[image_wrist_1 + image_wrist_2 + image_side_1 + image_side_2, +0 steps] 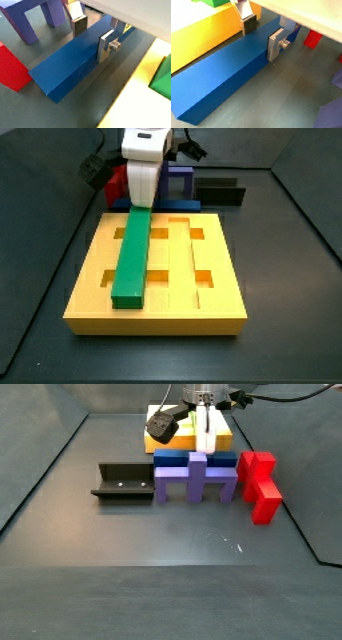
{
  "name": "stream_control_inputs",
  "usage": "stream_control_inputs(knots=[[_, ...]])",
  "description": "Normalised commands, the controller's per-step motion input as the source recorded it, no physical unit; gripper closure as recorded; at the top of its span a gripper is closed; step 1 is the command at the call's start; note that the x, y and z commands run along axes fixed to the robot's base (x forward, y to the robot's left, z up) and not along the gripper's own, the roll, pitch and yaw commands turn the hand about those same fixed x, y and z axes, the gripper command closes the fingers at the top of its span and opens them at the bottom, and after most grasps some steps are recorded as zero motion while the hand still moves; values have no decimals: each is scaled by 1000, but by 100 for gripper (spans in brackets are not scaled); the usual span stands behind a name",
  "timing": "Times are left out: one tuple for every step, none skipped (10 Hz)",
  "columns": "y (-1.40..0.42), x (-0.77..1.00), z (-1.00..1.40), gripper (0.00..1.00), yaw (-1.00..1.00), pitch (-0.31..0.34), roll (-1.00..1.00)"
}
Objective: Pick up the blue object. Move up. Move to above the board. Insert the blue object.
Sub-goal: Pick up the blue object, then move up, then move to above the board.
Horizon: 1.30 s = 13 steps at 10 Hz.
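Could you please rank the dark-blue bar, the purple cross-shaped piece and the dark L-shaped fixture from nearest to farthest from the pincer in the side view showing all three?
1. Dark-blue rectangular bar, straddled by the pincer.
2. Purple cross-shaped piece, just in front of the bar.
3. Dark L-shaped fixture, off to the side.

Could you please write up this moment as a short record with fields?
gripper: low over the blue bar, one finger on each side of it, closed
blue bar: lying flat on the floor beside the yellow board
yellow board: on the floor, one groove filled
green bar: seated in a groove of the board
purple piece: standing beside the blue bar
red piece: next to the purple piece
fixture: right beside the purple piece
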Motion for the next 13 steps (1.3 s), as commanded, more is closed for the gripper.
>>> stream_control_inputs(knots=[[0,0,0,100,0,0,0],[0,0,0,100,0,0,0],[0,0,0,100,0,0,0],[0,0,0,100,0,0,0],[0,0,0,100,0,0,0],[0,0,0,100,0,0,0],[0,0,0,100,0,0,0],[0,0,833,100,0,0,0],[55,33,804,100,18,22,6],[44,-4,603,100,13,85,-24],[15,12,423,100,2,93,-63],[0,0,1400,100,0,0,0],[-9,-21,1400,100,-5,29,-24]])
